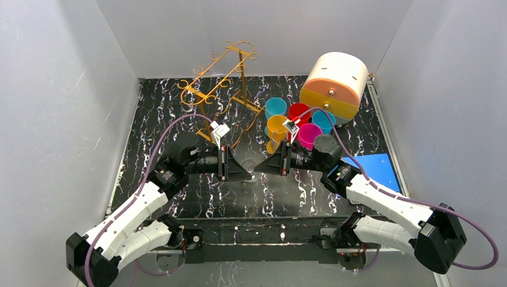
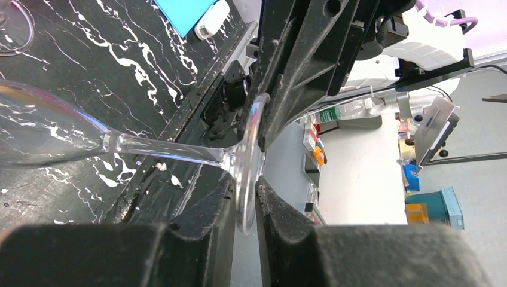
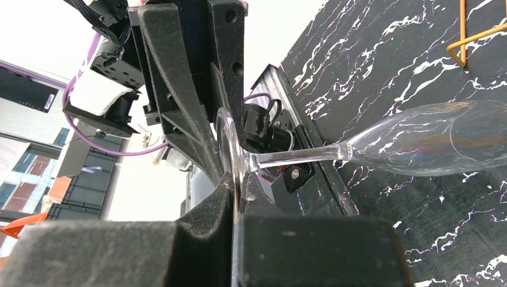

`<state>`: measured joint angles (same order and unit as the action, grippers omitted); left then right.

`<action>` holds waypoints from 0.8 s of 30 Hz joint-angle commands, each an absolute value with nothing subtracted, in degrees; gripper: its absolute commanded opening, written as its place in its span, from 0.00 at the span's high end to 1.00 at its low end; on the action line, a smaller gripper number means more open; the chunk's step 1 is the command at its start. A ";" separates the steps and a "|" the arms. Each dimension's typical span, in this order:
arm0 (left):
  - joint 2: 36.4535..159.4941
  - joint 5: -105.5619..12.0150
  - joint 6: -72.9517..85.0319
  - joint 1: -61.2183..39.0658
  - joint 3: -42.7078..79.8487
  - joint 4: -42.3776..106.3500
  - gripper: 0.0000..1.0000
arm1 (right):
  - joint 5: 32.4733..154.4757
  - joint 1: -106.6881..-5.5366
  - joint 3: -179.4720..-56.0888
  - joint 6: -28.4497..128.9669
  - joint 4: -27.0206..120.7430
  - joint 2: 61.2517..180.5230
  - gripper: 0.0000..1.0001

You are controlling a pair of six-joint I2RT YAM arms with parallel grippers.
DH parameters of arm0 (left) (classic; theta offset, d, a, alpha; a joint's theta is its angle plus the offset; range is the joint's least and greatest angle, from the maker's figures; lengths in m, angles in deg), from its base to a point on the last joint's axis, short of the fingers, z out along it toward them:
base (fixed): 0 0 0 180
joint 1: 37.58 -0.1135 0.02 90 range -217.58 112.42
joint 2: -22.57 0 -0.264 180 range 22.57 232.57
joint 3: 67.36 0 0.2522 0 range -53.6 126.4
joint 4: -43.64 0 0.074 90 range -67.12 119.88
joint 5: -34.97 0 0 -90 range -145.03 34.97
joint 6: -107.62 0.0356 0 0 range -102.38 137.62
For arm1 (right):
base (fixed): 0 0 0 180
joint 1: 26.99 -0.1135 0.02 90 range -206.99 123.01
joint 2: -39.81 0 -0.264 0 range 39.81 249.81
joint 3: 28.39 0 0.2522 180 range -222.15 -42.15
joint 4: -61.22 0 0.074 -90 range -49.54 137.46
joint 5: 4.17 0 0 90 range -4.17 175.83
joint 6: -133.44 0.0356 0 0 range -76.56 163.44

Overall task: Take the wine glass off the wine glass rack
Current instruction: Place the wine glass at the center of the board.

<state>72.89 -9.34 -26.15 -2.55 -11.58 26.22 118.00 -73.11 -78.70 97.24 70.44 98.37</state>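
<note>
1. I found the wine glass (image 2: 173, 154) clear and colourless, with a thin stem, a long tapering bowl and a flat round foot.
2. It was off the rack (image 1: 218, 84). It hung upside down in the air above the middle of the table (image 1: 299, 197), between the two arms. The foot pointed up and the bowl down towards the table.
3. The rack, a gold wire frame with curled ends, stood well apart at the back left.
4. The right gripper (image 3: 234, 200) was clamped on the rim of the foot, with no gap visible on either side.
5. The left gripper (image 2: 246, 206) had a finger on each side of the same foot, very close to it. I could not tell whether it was gripping.
6. The overhead view showed the glass only as a faint outline, but it gave the rack's position and showed the coloured cups (image 1: 287, 122) behind the arms.
7. Only the wrist views showed the foot sitting edge-on between the fingers. The right wrist view also caught one corner of the gold wire.
</note>
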 commanded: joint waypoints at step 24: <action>66.14 -15.72 -32.51 -2.07 -18.54 40.42 1.00 | 122.16 -73.22 -80.50 95.22 72.16 96.04 0.77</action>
